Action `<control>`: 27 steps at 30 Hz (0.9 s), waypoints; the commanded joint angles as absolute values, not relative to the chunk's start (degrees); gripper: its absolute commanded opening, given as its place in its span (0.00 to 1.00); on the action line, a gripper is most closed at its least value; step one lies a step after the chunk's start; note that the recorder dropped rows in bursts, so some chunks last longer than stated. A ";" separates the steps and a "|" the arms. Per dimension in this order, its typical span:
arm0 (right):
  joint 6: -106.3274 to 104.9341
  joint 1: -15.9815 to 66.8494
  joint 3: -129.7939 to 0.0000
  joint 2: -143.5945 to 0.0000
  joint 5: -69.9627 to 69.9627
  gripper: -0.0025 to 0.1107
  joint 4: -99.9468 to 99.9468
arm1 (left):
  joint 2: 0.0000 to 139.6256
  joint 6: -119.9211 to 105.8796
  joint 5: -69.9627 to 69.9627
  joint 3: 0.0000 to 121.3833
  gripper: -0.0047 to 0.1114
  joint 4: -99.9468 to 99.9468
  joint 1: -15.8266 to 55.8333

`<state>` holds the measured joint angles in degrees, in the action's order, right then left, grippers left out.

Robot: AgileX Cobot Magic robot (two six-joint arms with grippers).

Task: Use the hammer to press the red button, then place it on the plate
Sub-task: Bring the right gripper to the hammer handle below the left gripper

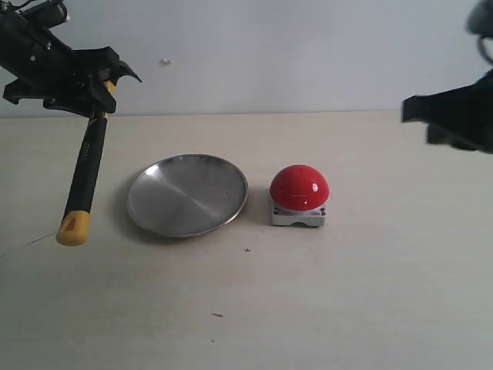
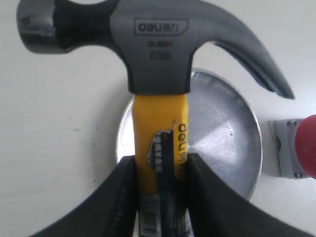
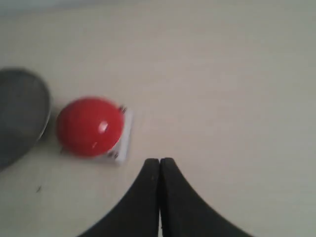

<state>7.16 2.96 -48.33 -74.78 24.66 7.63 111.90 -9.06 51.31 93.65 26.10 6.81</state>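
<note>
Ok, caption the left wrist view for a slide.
Left end effector grips yellow-necked steel claw hammer; round stainless-steel plate behind.

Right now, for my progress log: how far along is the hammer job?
Done: the left gripper holds the hammer by its yellow neck, off the table. In hand: it hangs beside the plate. Left: laying it there; whether the red button was pressed doesn't show.

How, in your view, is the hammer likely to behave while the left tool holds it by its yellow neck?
The hammer is probably head-heavy: its steel head looks bulky beside the slim handle. It should stay rigid. Gripped by the left tool only at the neck, it may pivot when pressed on the button.
</note>
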 commanded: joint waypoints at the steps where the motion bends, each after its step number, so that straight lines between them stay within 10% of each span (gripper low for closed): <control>1: -41.41 7.41 -56.46 -87.74 44.25 0.02 60.20 | 110.34 -10.52 49.70 93.98 0.04 30.51 6.94; 10: -75.42 17.60 -57.30 -101.35 46.27 0.60 99.95 | 110.34 -12.66 50.22 93.98 0.04 35.17 9.37; 27: -77.98 19.30 -61.74 -106.86 43.70 0.60 99.95 | 110.45 -12.88 45.10 93.98 0.04 39.10 21.67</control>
